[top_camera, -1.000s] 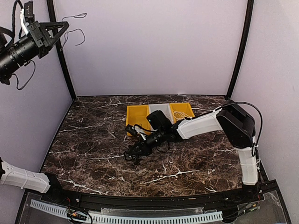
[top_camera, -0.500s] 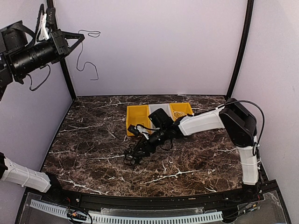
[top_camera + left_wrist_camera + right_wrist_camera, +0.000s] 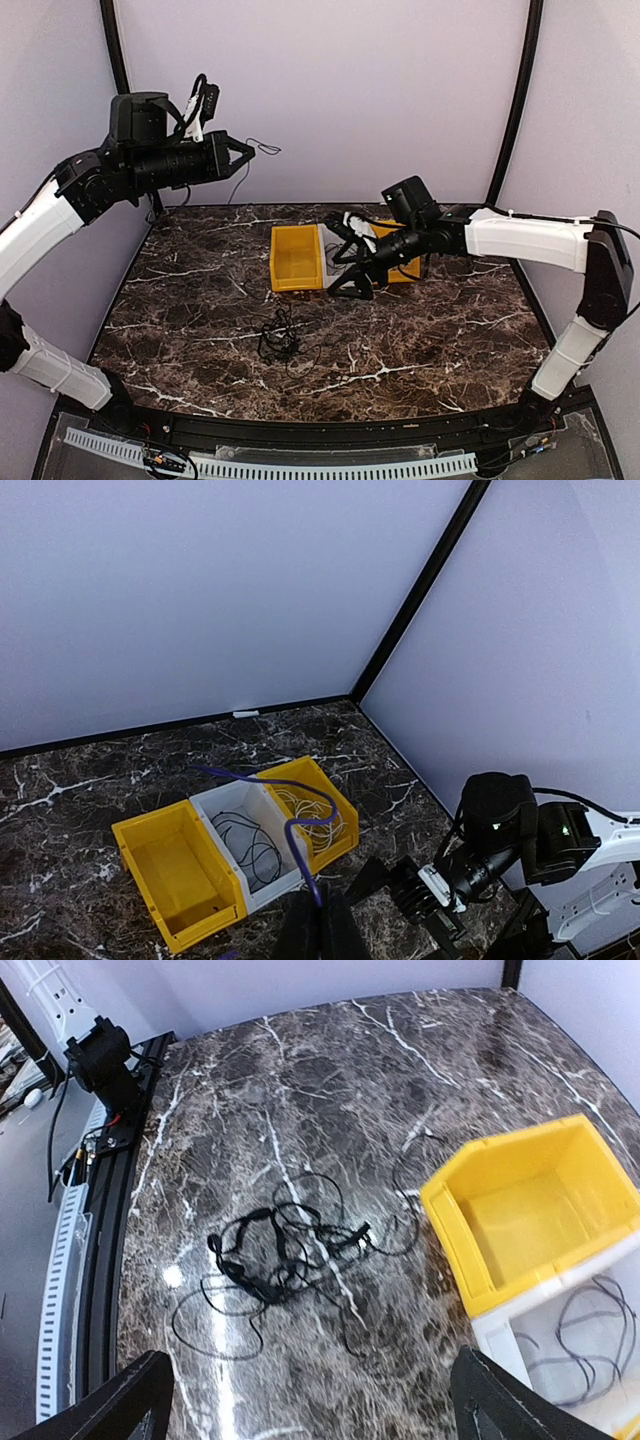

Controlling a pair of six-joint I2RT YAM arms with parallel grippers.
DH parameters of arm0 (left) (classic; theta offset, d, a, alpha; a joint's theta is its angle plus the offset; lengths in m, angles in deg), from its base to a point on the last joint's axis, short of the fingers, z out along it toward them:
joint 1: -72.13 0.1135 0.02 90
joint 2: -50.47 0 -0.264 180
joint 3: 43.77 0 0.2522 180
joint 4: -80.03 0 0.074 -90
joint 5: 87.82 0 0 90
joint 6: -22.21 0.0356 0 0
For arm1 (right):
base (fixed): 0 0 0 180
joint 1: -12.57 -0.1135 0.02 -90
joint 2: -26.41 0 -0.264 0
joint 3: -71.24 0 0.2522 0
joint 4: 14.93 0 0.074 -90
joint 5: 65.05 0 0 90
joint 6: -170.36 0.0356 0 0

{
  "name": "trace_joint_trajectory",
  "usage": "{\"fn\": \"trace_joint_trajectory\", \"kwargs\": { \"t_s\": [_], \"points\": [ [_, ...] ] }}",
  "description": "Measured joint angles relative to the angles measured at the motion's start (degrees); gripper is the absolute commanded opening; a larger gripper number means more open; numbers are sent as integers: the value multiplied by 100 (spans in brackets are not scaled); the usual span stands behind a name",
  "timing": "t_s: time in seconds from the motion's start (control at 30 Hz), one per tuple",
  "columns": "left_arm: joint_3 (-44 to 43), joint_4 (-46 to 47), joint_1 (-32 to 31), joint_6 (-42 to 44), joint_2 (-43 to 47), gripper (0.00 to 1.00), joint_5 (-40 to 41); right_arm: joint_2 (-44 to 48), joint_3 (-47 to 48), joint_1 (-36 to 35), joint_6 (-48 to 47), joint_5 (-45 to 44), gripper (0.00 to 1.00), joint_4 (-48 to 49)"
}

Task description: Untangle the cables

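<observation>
A tangle of black cable lies loose on the marble table. My right gripper hangs open above and to the right of it, near the bins, with nothing between its fingers. My left gripper is raised high at the back left and is shut on a thin dark cable that curls out from its fingertips. A black cable lies in the white bin. A white cable lies in the right yellow bin.
Three bins stand in a row at the back centre: an empty yellow bin, the white bin and the right yellow bin. Purple walls and black corner posts close in the table.
My right gripper opened, let go of the black tangle and drew back up toward the bins. My left arm swung from the upper left toward the centre, carrying its thin cable.
</observation>
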Motion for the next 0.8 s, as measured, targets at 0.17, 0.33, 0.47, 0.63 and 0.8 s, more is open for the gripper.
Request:
{"fn": "trace_joint_trajectory", "kwargs": {
  "t_s": [0.17, 0.33, 0.47, 0.63, 0.8],
  "points": [
    [304, 564, 0, -153, -378, 0, -319, 852, -804, 811, -66, -267, 99, -26],
    [490, 1257, 0, -378, -1029, 0, -640, 1502, -1349, 2114, 232, -310, 99, 306],
    [503, 1812, 0, -529, -1672, 0, -809, 1832, -1827, 2905, 376, -278, 99, 658],
    [417, 2345, 0, -680, -2542, 0, -914, 2105, -2135, 3182, 402, -286, 99, 846],
    [-79, 2627, 0, -807, -3491, 0, -997, 2218, -2286, 3283, 459, -22, 99, 1034]
  ]
}}
